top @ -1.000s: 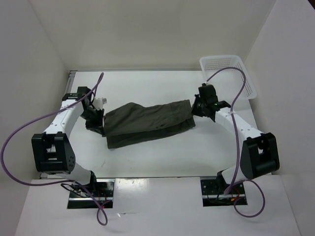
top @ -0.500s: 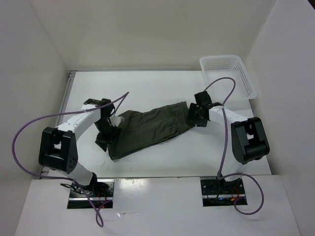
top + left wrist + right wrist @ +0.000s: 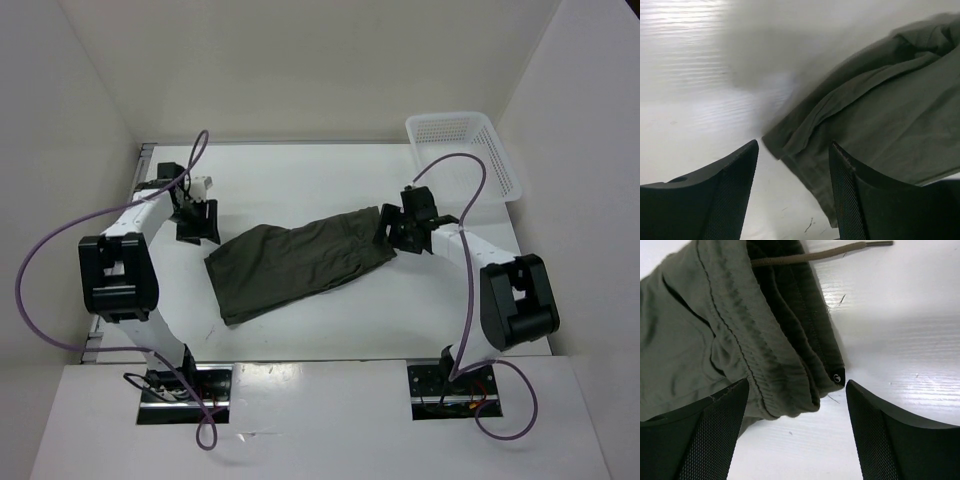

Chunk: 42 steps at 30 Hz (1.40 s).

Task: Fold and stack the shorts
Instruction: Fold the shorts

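The dark olive-green shorts (image 3: 300, 265) lie folded in a long strip, slanting across the middle of the table. My left gripper (image 3: 203, 232) stands open just off their left end, holding nothing. In the left wrist view the shorts' leg hem (image 3: 790, 145) lies ahead of the open left gripper (image 3: 793, 146). My right gripper (image 3: 386, 236) is open at the waistband end. In the right wrist view the gathered waistband (image 3: 770, 365) and the drawstring (image 3: 815, 255) lie in front of the open right gripper (image 3: 796, 384), with bare table between the fingers.
A white lattice basket (image 3: 465, 150) stands at the table's back right corner. White walls close in the table (image 3: 300, 180) on the left, back and right. Purple cables loop over both arms.
Both grippers have opened and let go of the shorts. The left arm has drawn away toward the back of the table. The shorts have shifted and now lie flat on the table.
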Motion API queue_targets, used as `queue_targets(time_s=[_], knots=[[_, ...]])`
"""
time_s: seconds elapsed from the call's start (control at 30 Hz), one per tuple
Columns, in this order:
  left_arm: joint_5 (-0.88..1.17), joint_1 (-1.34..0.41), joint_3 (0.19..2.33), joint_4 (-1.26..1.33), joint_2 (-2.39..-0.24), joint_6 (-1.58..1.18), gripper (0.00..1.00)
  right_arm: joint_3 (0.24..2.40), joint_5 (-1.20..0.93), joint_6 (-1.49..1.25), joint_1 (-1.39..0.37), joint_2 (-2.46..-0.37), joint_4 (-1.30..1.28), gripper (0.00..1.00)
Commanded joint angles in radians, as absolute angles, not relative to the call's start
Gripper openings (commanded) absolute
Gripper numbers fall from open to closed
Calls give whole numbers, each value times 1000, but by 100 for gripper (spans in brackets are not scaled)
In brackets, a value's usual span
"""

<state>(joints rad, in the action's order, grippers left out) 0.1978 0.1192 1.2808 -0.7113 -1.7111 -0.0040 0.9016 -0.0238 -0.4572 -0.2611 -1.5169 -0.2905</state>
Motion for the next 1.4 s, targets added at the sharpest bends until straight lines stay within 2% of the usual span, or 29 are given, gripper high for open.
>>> queue_targets(time_s=[0.0,0.2,0.27,0.37,0.4,0.47,0.5,0.53,0.57,0.63,0.67,0.87,1.03,1.13,1.2,1.23,1.27,1.33,1.37], knots=[[345,114,1281,-686,-1750,0,66,900,-49,-411,-256,-1543,-226,83],[341,114,1201,-686,-1804,0,67,926,-49,-411,-256,-1643,-216,85],[305,114,1169,-651,-1822,0,67,937,-58,-411,-256,-1683,-216,80],[239,114,1147,-602,-1847,0,62,946,-48,-420,-256,-1716,-225,75],[227,114,1138,-589,-1847,0,52,956,-38,-420,-256,-1729,-236,69],[198,114,1138,-559,-1856,0,40,956,-25,-429,-256,-1738,-247,60],[198,114,1138,-549,-1870,0,28,966,-8,-430,-256,-1738,-247,43],[184,114,1149,-540,-1870,0,22,966,-8,-439,-256,-1738,-256,34],[164,114,1173,-529,-1884,0,16,979,-8,-448,-256,-1750,-273,17],[143,124,1207,-529,-1902,0,8,991,-8,-459,-256,-1761,-294,3],[112,124,1224,-517,-1919,0,6,991,1,-477,-256,-1761,-313,0],[61,144,1449,-520,-2069,0,6,905,87,-543,-245,-1623,-325,0],[81,104,1645,-540,-2174,0,8,871,11,-603,-245,-1553,-312,0],[94,77,1687,-551,-2204,0,12,850,-26,-635,-259,-1540,-290,0],[107,64,1687,-551,-2214,0,17,850,-37,-635,-270,-1531,-290,19],[118,64,1675,-551,-2214,0,22,850,-47,-635,-270,-1531,-290,32],[118,64,1648,-551,-2214,0,30,850,-48,-635,-270,-1531,-290,56],[127,64,1617,-551,-2181,0,48,841,-60,-635,-270,-1531,-290,65],[127,64,1603,-551,-2152,0,52,841,-60,-635,-270,-1531,-301,67]])
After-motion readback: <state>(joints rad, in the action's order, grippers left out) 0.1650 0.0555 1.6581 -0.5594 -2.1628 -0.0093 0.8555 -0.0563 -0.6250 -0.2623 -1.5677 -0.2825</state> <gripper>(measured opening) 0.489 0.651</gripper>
